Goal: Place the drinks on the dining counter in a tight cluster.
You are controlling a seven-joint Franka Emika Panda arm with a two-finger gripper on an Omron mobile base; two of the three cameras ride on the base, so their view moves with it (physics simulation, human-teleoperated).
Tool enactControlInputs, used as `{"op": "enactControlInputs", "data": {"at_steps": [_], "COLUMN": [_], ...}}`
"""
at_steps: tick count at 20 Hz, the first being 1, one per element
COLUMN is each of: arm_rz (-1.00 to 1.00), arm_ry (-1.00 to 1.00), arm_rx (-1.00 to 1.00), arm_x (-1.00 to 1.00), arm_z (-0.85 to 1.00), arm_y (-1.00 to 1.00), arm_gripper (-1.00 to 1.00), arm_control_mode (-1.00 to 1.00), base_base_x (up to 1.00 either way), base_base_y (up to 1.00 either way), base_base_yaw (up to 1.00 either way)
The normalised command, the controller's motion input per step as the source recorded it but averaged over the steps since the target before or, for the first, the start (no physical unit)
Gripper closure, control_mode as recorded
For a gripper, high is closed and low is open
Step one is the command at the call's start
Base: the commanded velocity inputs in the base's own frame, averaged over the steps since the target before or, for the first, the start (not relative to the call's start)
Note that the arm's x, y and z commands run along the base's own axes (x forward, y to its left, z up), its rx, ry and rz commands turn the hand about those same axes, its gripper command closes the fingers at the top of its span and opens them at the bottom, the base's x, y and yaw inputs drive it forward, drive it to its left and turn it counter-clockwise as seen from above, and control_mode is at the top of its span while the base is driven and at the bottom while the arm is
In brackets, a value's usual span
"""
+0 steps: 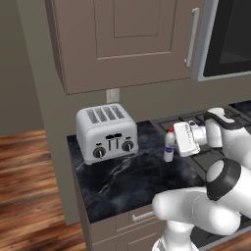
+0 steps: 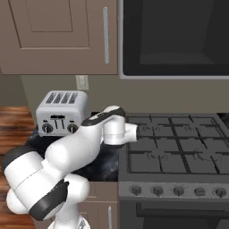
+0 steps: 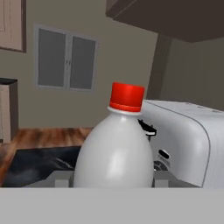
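Bottle look: the white bottle [image 3: 114,153] is small, with a fat round body, a short neck and a bright red cap [image 3: 127,96]. In the left base view it [image 1: 169,145] looks slim and stands straight up.

Writing: a blue label but no readable words or brand can be seen on the bottle. The toaster [image 1: 107,132] has small dark marks on its front, too small to read.

End effector: the end effector [image 1: 172,142] lies sideways, right at the bottle. The fingers sit on both sides of the bottle, but I cannot tell if they squeeze it or just sit around it.

Where the bottle is: right in front of the end effector, between its fingers, very close up in the hand view. It stands on the black marble tabletop [image 1: 132,176].

Toaster: silver, with four slots and two round knobs. It sits past the bottle, on the far side from the end effector, near but apart.

Stove: the dark stove [image 2: 179,147] is behind the end effector, on the arm's side, just beside the tabletop.
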Motion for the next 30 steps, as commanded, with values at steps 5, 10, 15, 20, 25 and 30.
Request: {"op": "enactControlInputs", "data": {"at_steps": [5, 10, 15, 20, 25, 30], "arm_rz": [0.00, 0.00, 0.00, 0.00, 0.00, 0.00], "arm_ry": [0.00, 0.00, 0.00, 0.00, 0.00, 0.00], "arm_rx": [0.00, 0.00, 0.00, 0.00, 0.00, 0.00], "arm_x": [0.00, 0.00, 0.00, 0.00, 0.00, 0.00], "arm_z": [0.00, 0.00, 0.00, 0.00, 0.00, 0.00], "arm_y": [0.00, 0.00, 0.00, 0.00, 0.00, 0.00], "arm_gripper": [1.00, 1.00, 1.00, 1.00, 1.00, 1.00], "arm_control_mode": [1.00, 1.00, 1.00, 1.00, 1.00, 1.00], "base_base_x": [-0.58, -0.73, -0.74, -0.31, -0.13, -0.07], "base_base_y": [0.09, 0.00, 0.02, 0.13, 0.10, 0.07], "base_base_yaw": [0.00, 0.00, -0.25, -0.81, -0.90, -0.94]}}
